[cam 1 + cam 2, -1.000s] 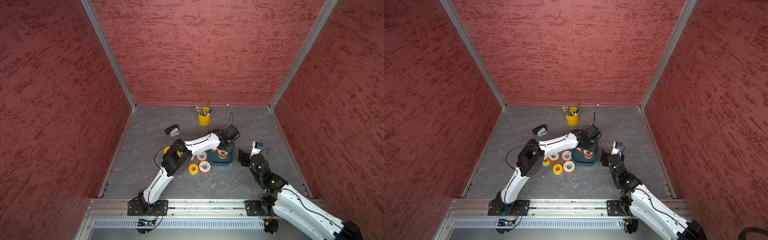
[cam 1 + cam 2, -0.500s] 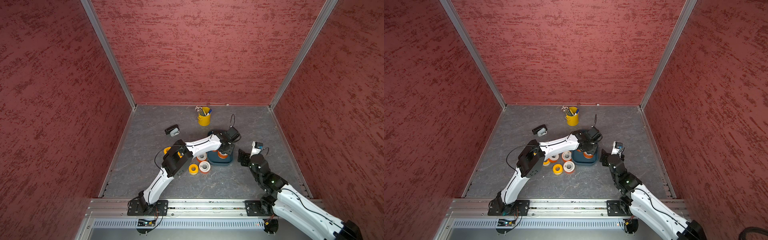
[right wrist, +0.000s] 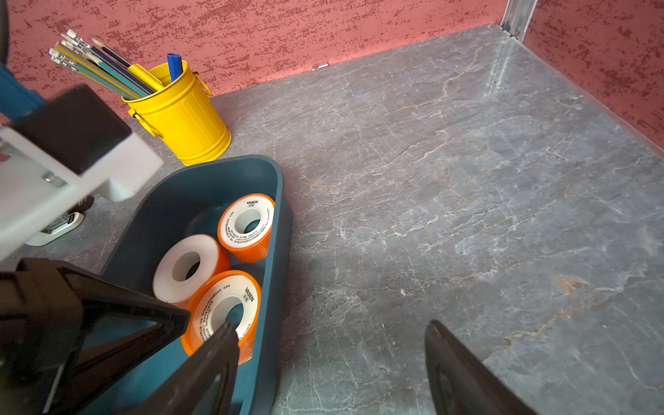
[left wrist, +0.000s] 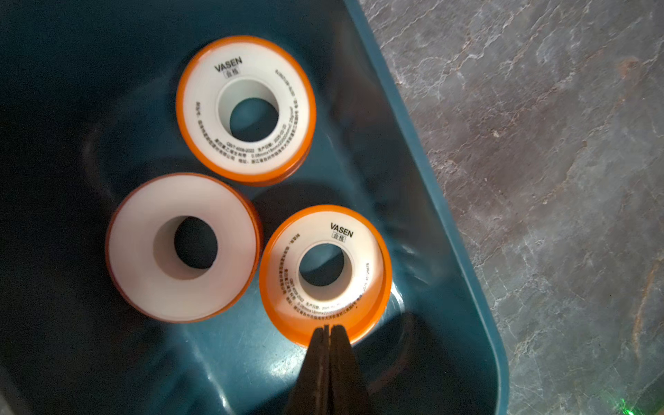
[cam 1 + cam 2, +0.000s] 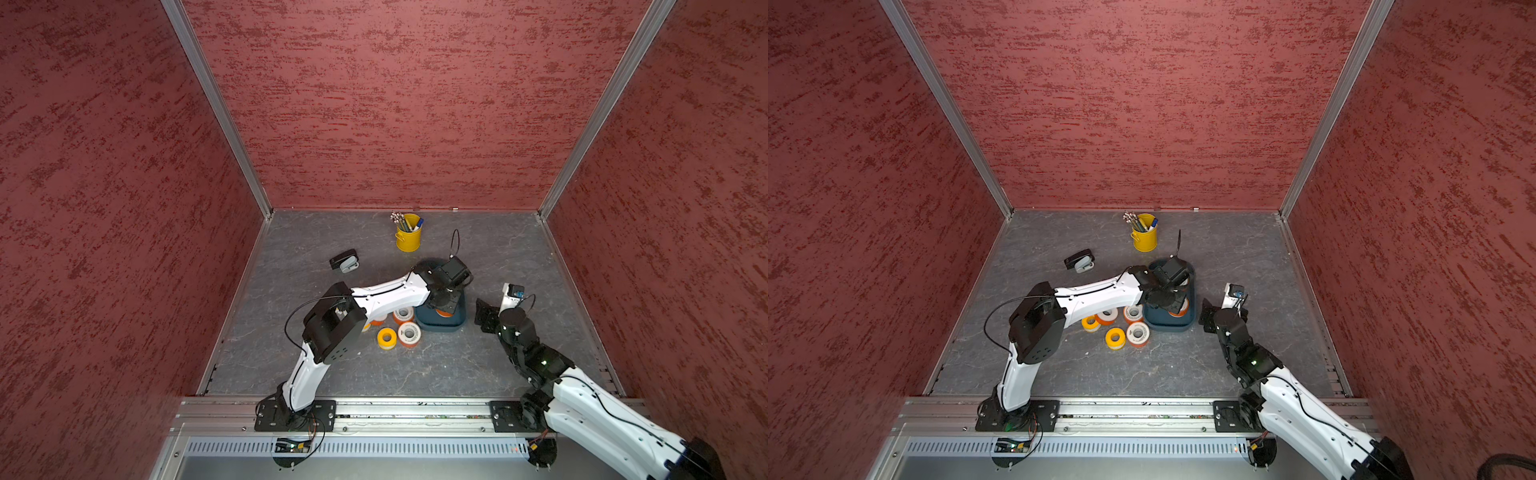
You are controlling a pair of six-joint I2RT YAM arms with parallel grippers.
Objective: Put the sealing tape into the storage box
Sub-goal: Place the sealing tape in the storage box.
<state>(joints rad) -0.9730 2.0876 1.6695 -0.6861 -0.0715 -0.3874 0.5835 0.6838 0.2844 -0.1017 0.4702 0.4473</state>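
Left wrist: left gripper pinched closed, empty, tips over nearest of three sealing tape rolls inside storage box.
Right wrist: right gripper spread wide, empty, just beside box.
In a top view: loose rolls on worktop, near left gripper.

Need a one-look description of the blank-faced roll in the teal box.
Start at the dark teal storage box beside the yellow pen bucket. Three orange-sided rolls lie flat inside it, close together. The blank-faced roll shows a plain white top face, while the two labelled rolls beside it carry VASEN print.
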